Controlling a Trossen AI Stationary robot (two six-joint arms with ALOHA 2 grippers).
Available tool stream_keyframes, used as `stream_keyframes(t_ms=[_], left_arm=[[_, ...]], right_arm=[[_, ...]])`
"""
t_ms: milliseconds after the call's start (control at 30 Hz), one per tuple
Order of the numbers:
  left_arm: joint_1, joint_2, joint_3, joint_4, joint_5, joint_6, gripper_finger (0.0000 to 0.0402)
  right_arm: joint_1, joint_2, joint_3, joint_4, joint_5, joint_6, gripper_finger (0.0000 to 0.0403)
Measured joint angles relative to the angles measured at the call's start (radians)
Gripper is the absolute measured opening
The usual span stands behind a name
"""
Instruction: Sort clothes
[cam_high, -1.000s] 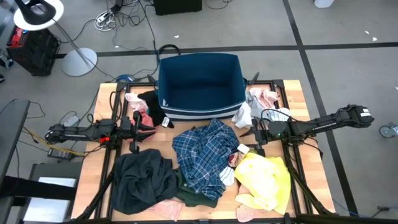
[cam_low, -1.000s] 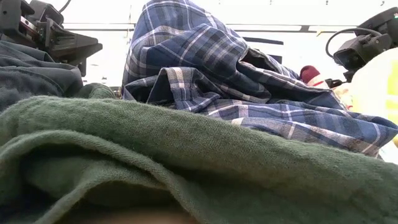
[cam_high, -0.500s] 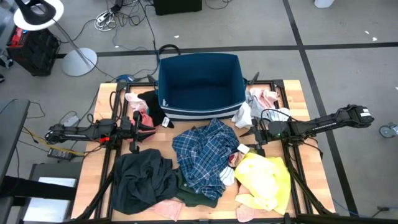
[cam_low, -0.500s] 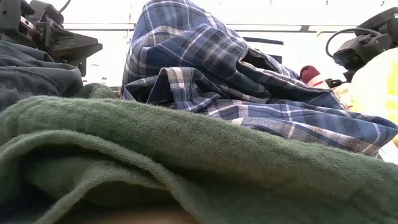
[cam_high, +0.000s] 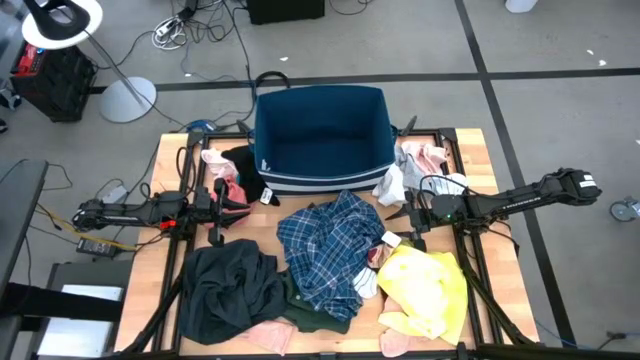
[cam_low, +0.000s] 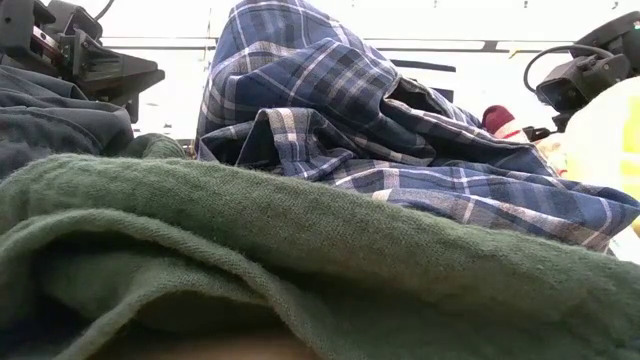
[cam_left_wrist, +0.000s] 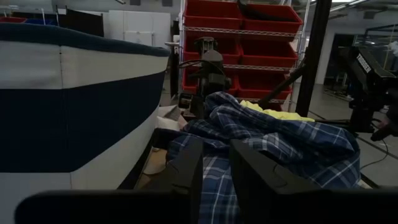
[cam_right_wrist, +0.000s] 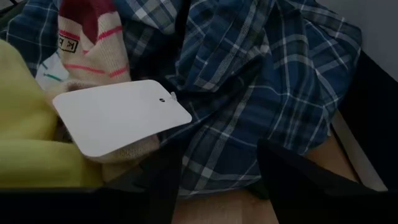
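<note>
From above we see the blue-white plaid shirt (cam_high: 330, 250) heaped in the middle of the wooden table (cam_high: 480, 150), just in front of the dark blue bin (cam_high: 322, 135) and between our two arms. The left gripper (cam_high: 222, 195) is held raised at the table's left side, near the shirt's edge but apart from it, with small pink and maroon items (cam_high: 222, 172) just beside it toward the bin. Through its wrist camera its fingers (cam_left_wrist: 186, 171) stand a narrow gap apart with nothing between them, the plaid shirt lying just ahead and the bin's striped wall at one side. The right gripper (cam_high: 408, 215) rests at the shirt's other side, its jaws about half open and empty; in its wrist view the plaid cloth lies right before the fingers (cam_right_wrist: 292, 171), beside a white tag (cam_right_wrist: 121, 115) on a striped cream-and-maroon piece (cam_right_wrist: 87, 43). The yellow piece (cam_high: 425, 285) lies near that gripper, toward the front edge. A dark grey garment (cam_high: 225, 290) lies front-left, and the dark green top (cam_low: 300, 260) shows under the shirt's front edge.
</note>
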Motion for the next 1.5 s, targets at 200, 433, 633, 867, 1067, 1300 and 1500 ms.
stream_keyframes(t_ms=[200, 433, 633, 867, 1067, 1300, 1500], left_arm=[[0.000, 0.000, 0.000, 0.000, 0.000, 0.000, 0.0085], [0.000, 0.000, 0.000, 0.000, 0.000, 0.000, 0.0085], [0.000, 0.000, 0.000, 0.000, 0.000, 0.000, 0.0085], [0.000, 0.000, 0.000, 0.000, 0.000, 0.000, 0.0085], [0.000, 0.000, 0.000, 0.000, 0.000, 0.000, 0.0085], [0.000, 0.000, 0.000, 0.000, 0.000, 0.000, 0.0085], [0.000, 0.000, 0.000, 0.000, 0.000, 0.000, 0.0085]], right_arm=[[0.001, 0.000, 0.000, 0.014, -0.011, 0.132, 0.0210], [0.001, 0.000, 0.000, 0.016, -0.018, 0.415, 0.0210], [0.001, 0.000, 0.000, 0.022, -0.018, 0.452, 0.0210], [-0.040, 0.000, 0.016, 0.010, 0.079, 0.561, 0.0210], [-0.130, 0.000, 0.131, -0.155, 0.142, 0.447, 0.0208], [-0.198, 0.000, 0.395, -0.733, 0.144, 0.462, 0.0197], [-0.165, -0.001, 0.588, -1.007, 0.068, 0.575, 0.0190]])
